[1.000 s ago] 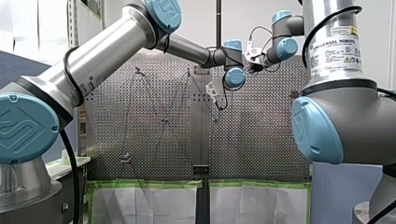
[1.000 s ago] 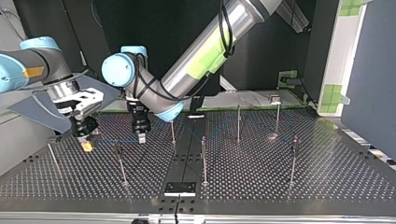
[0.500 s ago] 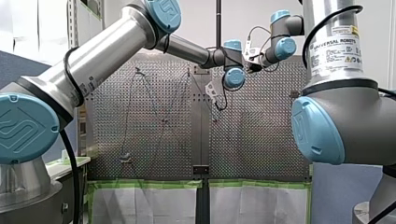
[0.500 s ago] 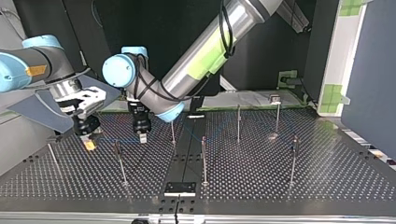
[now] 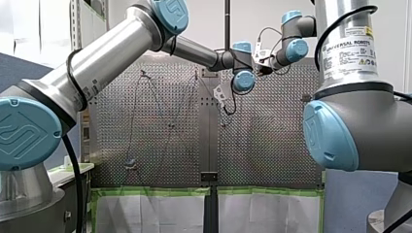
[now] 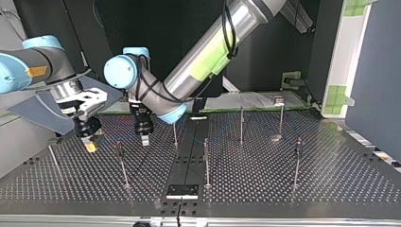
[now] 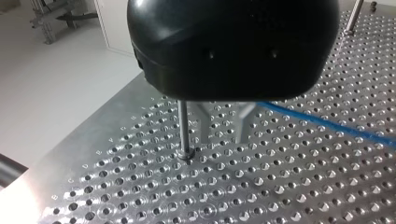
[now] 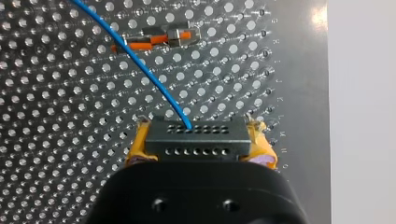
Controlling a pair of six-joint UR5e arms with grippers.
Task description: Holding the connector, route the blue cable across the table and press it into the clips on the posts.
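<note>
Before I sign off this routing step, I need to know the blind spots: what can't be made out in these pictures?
Left wrist view: my left gripper's own black housing hides whether the blue cable passes between its fingers.
Top view: the clips on the posts are too small, the cable too faint to trace.
Front view: the arms' wrists cover the connector.

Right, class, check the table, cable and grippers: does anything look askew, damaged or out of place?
Nothing stands out. The connector sits squarely between the yellow pads of my right gripper, the blue cable leaves it without a kink, and the posts stand upright on the table.
</note>
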